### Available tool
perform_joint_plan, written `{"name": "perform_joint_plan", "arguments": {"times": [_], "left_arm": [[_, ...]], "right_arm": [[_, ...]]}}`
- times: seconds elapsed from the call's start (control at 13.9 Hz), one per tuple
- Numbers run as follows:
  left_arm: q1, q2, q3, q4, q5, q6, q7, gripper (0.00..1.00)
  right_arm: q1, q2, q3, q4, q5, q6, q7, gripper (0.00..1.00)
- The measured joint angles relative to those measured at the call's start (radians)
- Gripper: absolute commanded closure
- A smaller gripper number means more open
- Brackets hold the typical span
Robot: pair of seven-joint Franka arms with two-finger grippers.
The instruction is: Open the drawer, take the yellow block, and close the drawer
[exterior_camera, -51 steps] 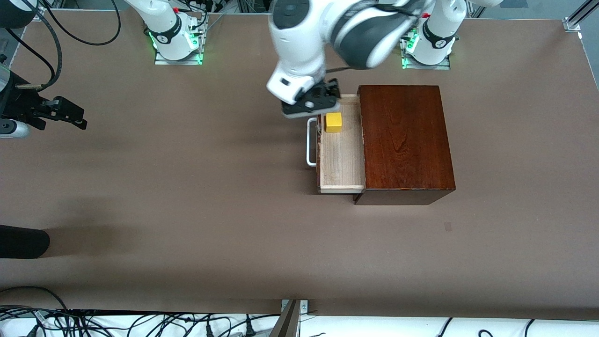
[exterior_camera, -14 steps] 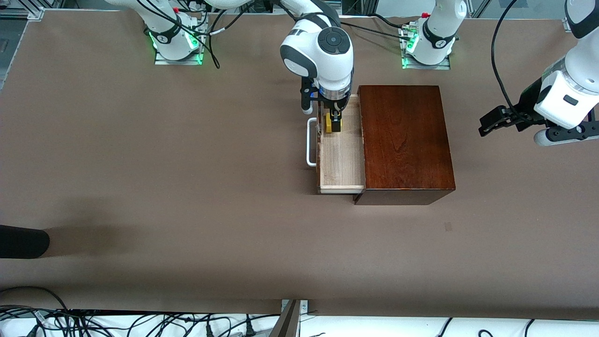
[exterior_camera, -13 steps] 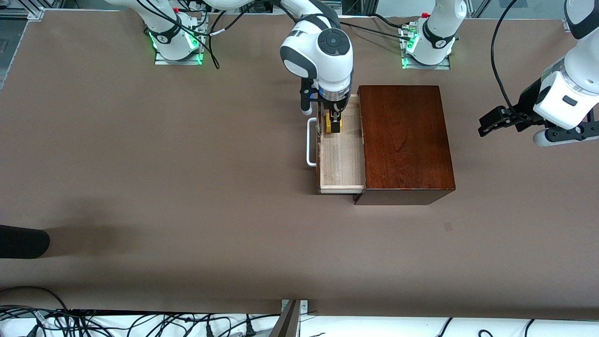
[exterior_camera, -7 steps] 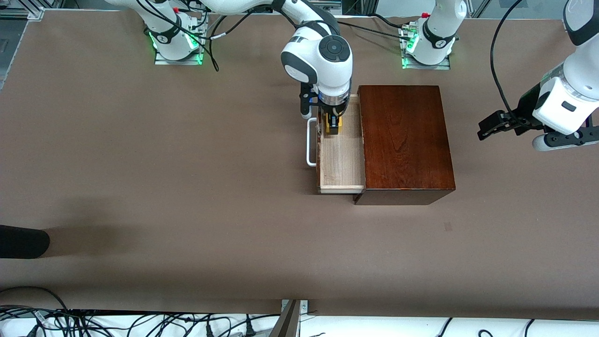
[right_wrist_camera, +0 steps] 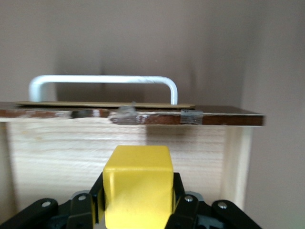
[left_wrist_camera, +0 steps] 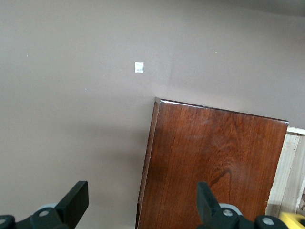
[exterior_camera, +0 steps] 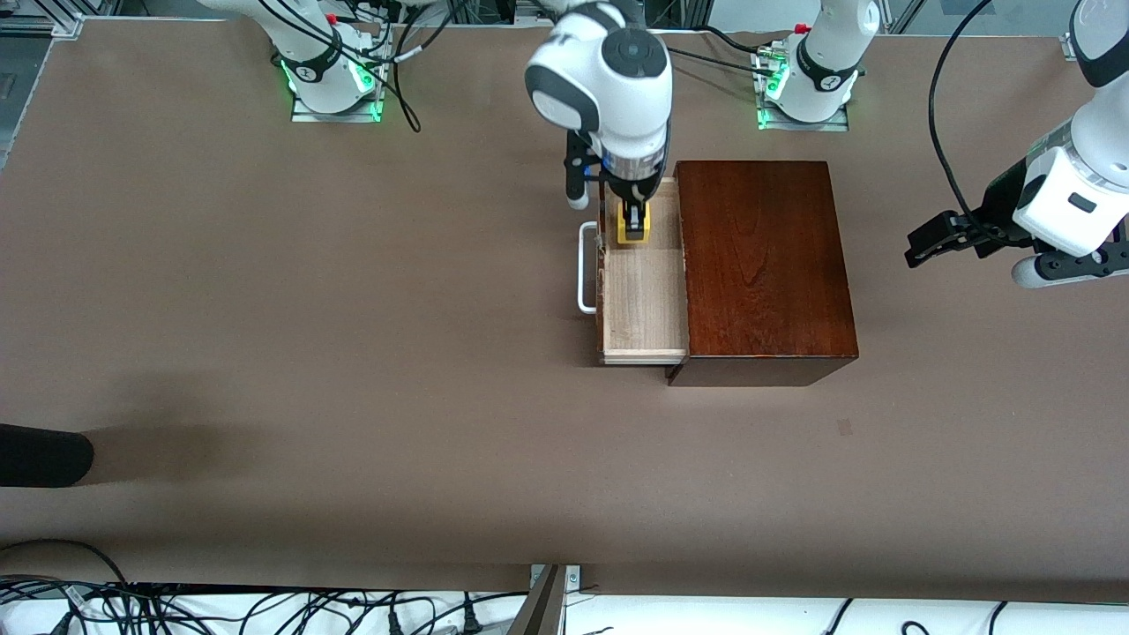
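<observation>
Front view: the drawer [exterior_camera: 644, 291] stands pulled out of the dark red-brown wooden box [exterior_camera: 763, 265], its white handle [exterior_camera: 584, 269] facing the right arm's end of the table [exterior_camera: 353, 353]. The right gripper [exterior_camera: 633, 231] hangs over the end of the drawer nearest the robots' bases, fingers clamped on the yellow block [exterior_camera: 634, 235], which shows between them above the pale drawer floor. The left gripper [exterior_camera: 922, 248] hovers over bare table at the left arm's end, well apart from the box, its fingers spread with nothing between them; this arm waits.

Left wrist view: both black fingertips [left_wrist_camera: 74, 202] of the left gripper stand wide apart. Below them lie the box lid [left_wrist_camera: 209, 162], a strip of the drawer's light wood [left_wrist_camera: 288, 171] and a small white mark [left_wrist_camera: 139, 67] on the table.

Right wrist view: the yellow block [right_wrist_camera: 138, 186] sits gripped between the right gripper's black fingers [right_wrist_camera: 181, 195]. Ahead of it are the drawer's pale inner wall [right_wrist_camera: 119, 148], the chipped front edge and the white handle [right_wrist_camera: 102, 82].
</observation>
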Motion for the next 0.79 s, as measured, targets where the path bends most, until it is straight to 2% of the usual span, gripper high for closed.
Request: {"name": "perform_joint_plan", "arguments": {"times": [0.22,0.43,0.58,0.79], "left_arm": [[0.033,0.031,0.008,0.028,0.0,0.005,0.001,0.0],[0.048,0.044,0.009,0.05,0.0,0.004,0.002,0.0],[0.048,0.044,0.003,0.054,0.0,0.0,0.002,0.0],[0.048,0.044,-0.002,0.056,0.0,-0.001,0.002,0.0]], "right_arm": [[-0.021,-0.057,-0.005,0.077,0.001,-0.16,-0.191,1.0],[-0.088,-0.119,-0.013,0.081,0.016,-0.299,-0.498,1.0],[-0.166,-0.162,-0.018,0.05,0.029,-0.349,-0.715,1.0],[-0.32,-0.272,-0.051,-0.063,0.122,-0.358,-1.066,1.0]]}}
